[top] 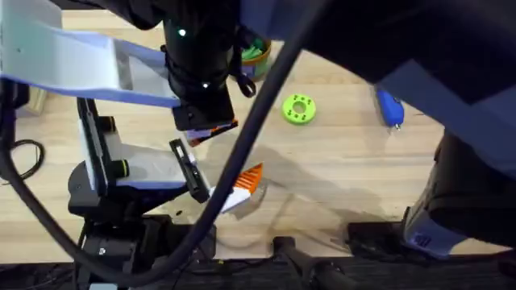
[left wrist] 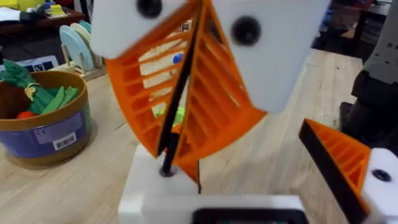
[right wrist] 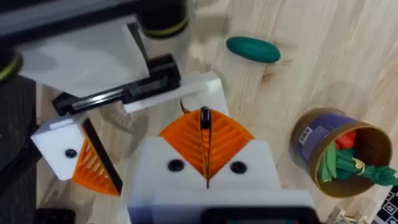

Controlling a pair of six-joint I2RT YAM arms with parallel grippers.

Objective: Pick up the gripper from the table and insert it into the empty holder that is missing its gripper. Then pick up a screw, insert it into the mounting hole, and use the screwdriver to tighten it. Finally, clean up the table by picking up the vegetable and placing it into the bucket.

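My right gripper [right wrist: 205, 115] is shut on a small dark screw [right wrist: 205, 120]. Its orange pads meet over the white holder [right wrist: 200, 92] on my left gripper's black rail. In the left wrist view those pads [left wrist: 214, 118] point down at the holder [left wrist: 152, 180], with the screw tip at its hole. A sliver of orange [left wrist: 196, 177] beside the holder may be the gripper. My left gripper [left wrist: 205, 208] is held wide open. The blue screwdriver [top: 389, 107] lies at the table's right. A dark green oval vegetable [right wrist: 252, 48] rests on the wood. The bucket [right wrist: 311, 140] holds green and red produce.
My left gripper's other orange finger [top: 251, 179] sits on its white block near the table's front. A green disc with holes [top: 299, 109] lies mid-table. A dark cable [top: 242, 153] crosses the overhead view. The right arm looms over the back right.
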